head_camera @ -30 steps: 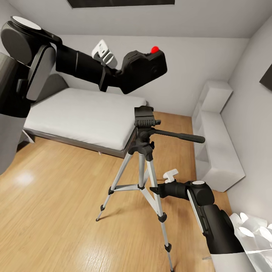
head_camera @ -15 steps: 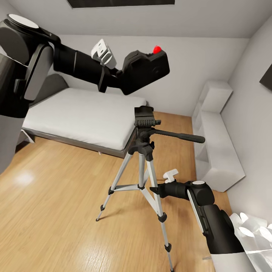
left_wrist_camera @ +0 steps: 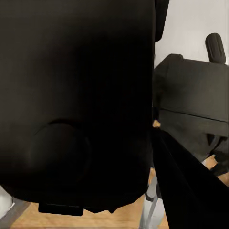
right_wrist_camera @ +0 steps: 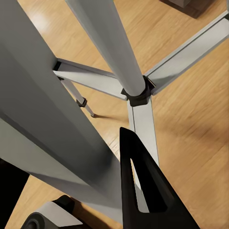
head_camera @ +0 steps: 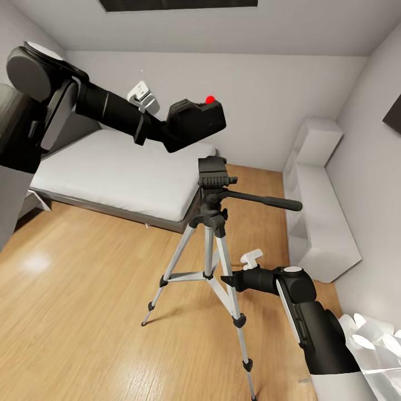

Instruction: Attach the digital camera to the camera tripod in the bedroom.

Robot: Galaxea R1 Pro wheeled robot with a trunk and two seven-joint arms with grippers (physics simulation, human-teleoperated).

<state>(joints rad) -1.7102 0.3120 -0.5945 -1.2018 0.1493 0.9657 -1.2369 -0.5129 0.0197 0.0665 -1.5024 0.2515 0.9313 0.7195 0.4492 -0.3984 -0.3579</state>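
Right now your left arm reaches forward and slightly down from the shoulder, its gripper (head_camera: 170, 131) clamped on the camera (head_camera: 195, 123), held above and just left of the tripod (head_camera: 213, 223) head, not touching it. Camera's red button faces up; its long side runs along the arm. Your right gripper (head_camera: 228, 280) sits low against a tripod leg; I cannot tell its opening.

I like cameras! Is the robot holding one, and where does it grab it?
Yes. The left gripper holds the digital camera by its left end; the exact grip is hidden.
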